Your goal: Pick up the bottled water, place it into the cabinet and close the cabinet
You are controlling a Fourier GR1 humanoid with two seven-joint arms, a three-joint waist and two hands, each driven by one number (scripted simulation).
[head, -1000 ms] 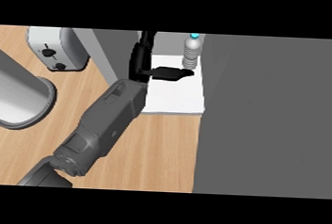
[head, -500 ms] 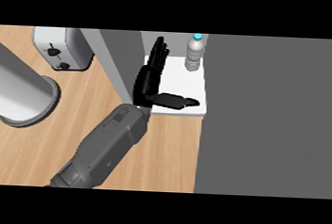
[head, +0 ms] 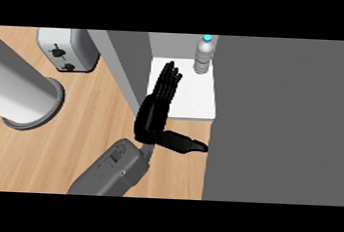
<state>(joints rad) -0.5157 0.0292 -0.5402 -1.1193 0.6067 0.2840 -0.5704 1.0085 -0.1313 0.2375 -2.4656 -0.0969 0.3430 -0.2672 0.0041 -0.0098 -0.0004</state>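
The bottle of water is standing upright on the white shelf of the cabinet, at the far right corner of the shelf, close beside the dark grey cabinet door. It is having a light blue cap, and no writing on its label can be read.

One hand is showing; from the arm alone I cannot tell if it is the left or the right one. Its fingers are lying straight and released along the left edge of the shelf, pointing to the back, and they are holding nothing. The thumb is sticking out to the right, just before the front edge of the shelf. The hand is apart from the bottle.

On the wooden counter, a toaster is standing near the far edge, and a big grey cylinder is standing at the left edge. No brand is readable on them.
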